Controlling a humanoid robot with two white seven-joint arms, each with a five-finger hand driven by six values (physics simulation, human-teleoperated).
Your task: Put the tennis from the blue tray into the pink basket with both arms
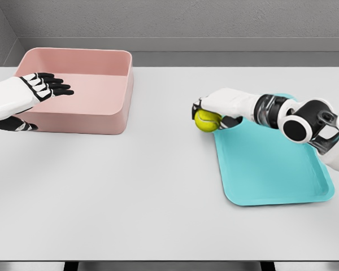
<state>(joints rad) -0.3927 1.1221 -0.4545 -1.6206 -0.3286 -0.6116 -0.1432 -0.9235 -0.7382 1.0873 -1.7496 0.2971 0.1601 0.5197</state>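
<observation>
- Broadly, the table (158, 186) carries everything, and the job looks about half done: ball lifted, not yet delivered.
- Pink basket (110, 104) at the far left appears empty; the left hand (42, 87) hovers over its near-left rim, fingers flat and spread, gripping nothing.
- Blue tray (277, 175) on the right holds nothing visible.
- Right hand (217, 113) is clasped around the tennis ball (205, 120), just off the tray's far-left corner.

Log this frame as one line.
right hand: shut on ball, at tray left corner | left hand: open, over basket | ball not yet in basket
</observation>
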